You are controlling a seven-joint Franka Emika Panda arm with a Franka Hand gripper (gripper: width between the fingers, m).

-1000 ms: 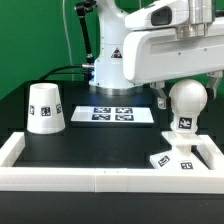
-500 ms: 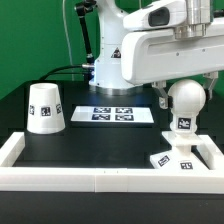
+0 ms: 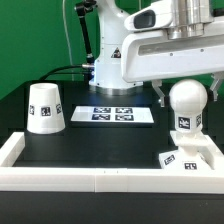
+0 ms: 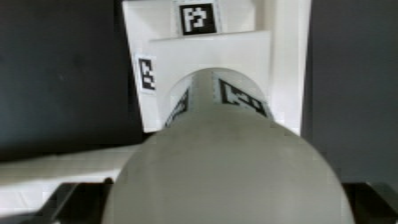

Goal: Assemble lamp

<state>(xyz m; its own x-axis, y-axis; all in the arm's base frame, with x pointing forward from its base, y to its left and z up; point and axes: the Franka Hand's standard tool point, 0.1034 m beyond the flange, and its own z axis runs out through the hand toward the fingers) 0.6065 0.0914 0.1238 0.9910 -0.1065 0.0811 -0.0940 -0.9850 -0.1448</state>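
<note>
Exterior view.
- Black tabletop [image 3: 100, 145], with a white rail [image 3: 100, 179] along its near edge and up both sides.
- Shade [image 3: 45, 107] stands alone on the exterior view's left. Its wide end is down and a tag faces the camera. It is well apart from the other lamp parts.
- Marker board [image 3: 120, 115] lies flat mid-tabletop, in front of the arm's pedestal.
- Base [image 3: 198, 155] lies flat at the exterior view's right, tucked into the corner of the rail. Tags show on its near edge.
- Bulb [image 3: 187, 100] stands upright, its stem running down into the middle of the base. A tag is visible on the stem.
- Robot arm [image 3: 150, 55] reaches in from above, and its white hand block hangs directly over the bulb.
- Tool [image 3: 187, 92] is clenched on the bulb. One dark finger [image 3: 160, 97] shows on the bulb's left flank in this view, and a second is just visible on the far flank.

Wrist view.
- This view looks steeply down along the bulb [image 4: 222, 150], whose round white head fills the lower half of the picture.
- Tags wrap the narrower neck beyond the head.
- Base [image 4: 214, 50] shows past the neck as a pale flat slab, with one tag on its top face and another on its side edge.
- Black tabletop [image 4: 54, 80] lies on either side of the base.
- Tool [image 4: 217, 200]: dark fingertips [image 4: 63, 205] sit tight against the bulb's widest part, one on each side, so the bulb is held between them.
</note>
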